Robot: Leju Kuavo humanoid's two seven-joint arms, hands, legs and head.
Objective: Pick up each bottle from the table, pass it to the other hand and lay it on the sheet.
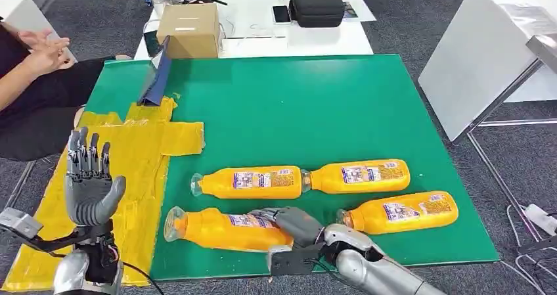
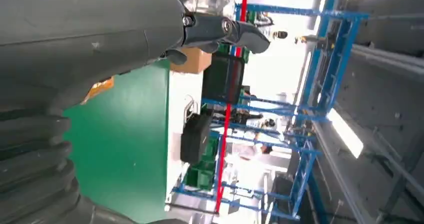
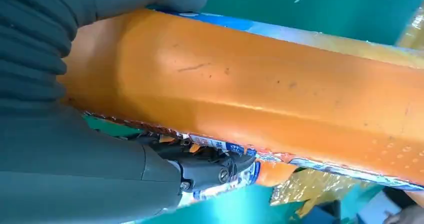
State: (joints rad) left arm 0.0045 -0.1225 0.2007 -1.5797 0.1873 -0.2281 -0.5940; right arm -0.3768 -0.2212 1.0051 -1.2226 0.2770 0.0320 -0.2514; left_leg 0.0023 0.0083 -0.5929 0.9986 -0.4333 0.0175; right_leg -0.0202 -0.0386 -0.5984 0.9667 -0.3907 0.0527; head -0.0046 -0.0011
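Observation:
Several orange bottles lie on the green table (image 1: pixel 295 104). My right hand (image 1: pixel 293 226) grips the base end of the nearest bottle (image 1: pixel 220 228), which lies on its side with its neck toward the yellow sheet (image 1: pixel 141 152). In the right wrist view the thumb and fingers (image 3: pixel 212 168) wrap that bottle (image 3: pixel 260 94). Three other bottles (image 1: pixel 249 182) (image 1: pixel 360 176) (image 1: pixel 402 213) lie beside and behind it. My left hand (image 1: pixel 89 184) is raised over the sheet, fingers spread, holding nothing; the left wrist view shows its fingers (image 2: pixel 240 32) outstretched.
A person (image 1: pixel 33 71) sits at the table's left edge near the sheet. A dark tablet (image 1: pixel 156 77) leans at the sheet's far end. A cardboard box (image 1: pixel 189 29) and a black case (image 1: pixel 316 2) stand on the white table behind. A white panel (image 1: pixel 486 52) stands right.

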